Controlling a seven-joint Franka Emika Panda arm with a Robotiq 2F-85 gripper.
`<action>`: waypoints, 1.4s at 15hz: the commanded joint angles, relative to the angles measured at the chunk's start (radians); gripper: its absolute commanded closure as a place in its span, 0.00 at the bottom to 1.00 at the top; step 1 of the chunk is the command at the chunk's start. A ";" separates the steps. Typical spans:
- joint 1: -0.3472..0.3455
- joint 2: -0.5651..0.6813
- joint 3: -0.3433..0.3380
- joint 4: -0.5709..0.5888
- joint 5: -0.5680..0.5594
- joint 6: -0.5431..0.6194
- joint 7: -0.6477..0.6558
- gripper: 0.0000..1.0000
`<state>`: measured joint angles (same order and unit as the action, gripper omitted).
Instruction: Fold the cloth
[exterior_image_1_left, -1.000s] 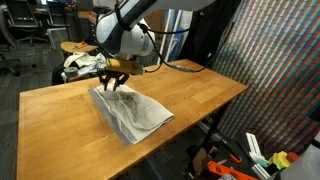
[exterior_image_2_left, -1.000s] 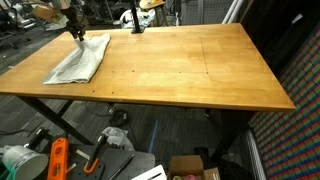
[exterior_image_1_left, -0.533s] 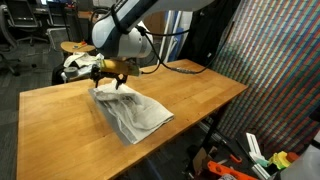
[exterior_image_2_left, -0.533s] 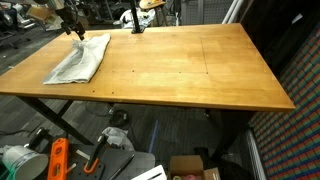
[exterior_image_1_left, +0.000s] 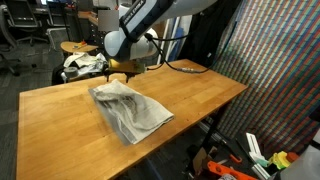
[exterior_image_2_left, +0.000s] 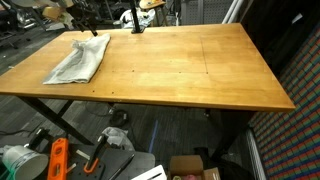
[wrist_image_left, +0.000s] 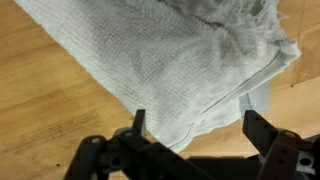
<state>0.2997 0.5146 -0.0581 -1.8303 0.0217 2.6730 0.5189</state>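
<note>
The large wrinkly white-grey fabric cloth (exterior_image_1_left: 130, 110) lies doubled over on the light wooden table (exterior_image_1_left: 60, 118), and the black gripper (wrist_image_left: 194, 125) hangs just above one end, fingers spread wide and empty, seemingly because the fold is already laid

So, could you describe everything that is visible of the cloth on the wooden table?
The cloth is thin, light-grey fabric with a fine woven texture, soft and wrinkled. It lies folded over itself in layers, roughly rectangular, flat on the wooden table close to one edge. In the wrist view a lower layer shows under the top fold. The open end effector hangs above one end and appears clear of it.
</note>
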 joint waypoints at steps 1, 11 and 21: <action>0.103 0.035 -0.104 0.116 -0.130 -0.134 0.185 0.00; 0.041 0.227 0.001 0.624 -0.085 -0.875 0.441 0.00; 0.075 0.280 -0.027 0.721 -0.147 -0.968 0.654 0.00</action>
<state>0.3531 0.7337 -0.0711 -1.2458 -0.0899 1.8138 1.0374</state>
